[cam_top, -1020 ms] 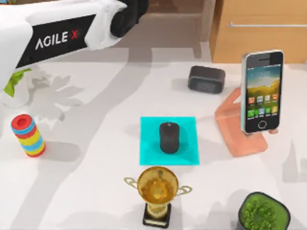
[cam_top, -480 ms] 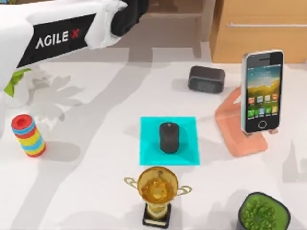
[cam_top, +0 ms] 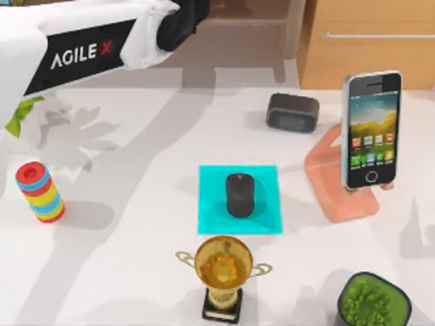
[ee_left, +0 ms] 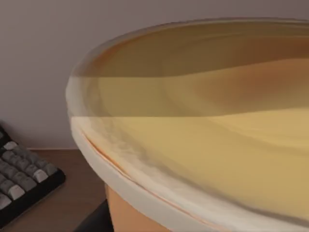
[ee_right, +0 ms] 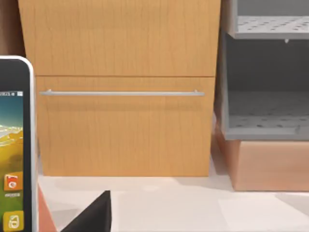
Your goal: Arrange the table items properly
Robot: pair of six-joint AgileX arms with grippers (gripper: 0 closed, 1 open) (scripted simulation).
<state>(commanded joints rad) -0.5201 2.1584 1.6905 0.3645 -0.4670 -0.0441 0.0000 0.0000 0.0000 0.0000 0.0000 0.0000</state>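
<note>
Your left arm (cam_top: pixel 88 51) stretches across the frame's upper left; the orange cup (ee_left: pixel 203 145) sits right at its wrist camera. Whether its pincer is clamped, you cannot tell.

**Cut off or hidden from view**

The left arm (cam_top: pixel 88 47) runs off the top view's upper-left corner, its gripper end out of sight. Close before the left wrist camera, the orange cup (ee_left: pixel 203 135) overruns the picture's edges. The smartphone (ee_right: pixel 14 145) and a keyboard (ee_left: pixel 21 176) are each cropped at an edge.
</note>
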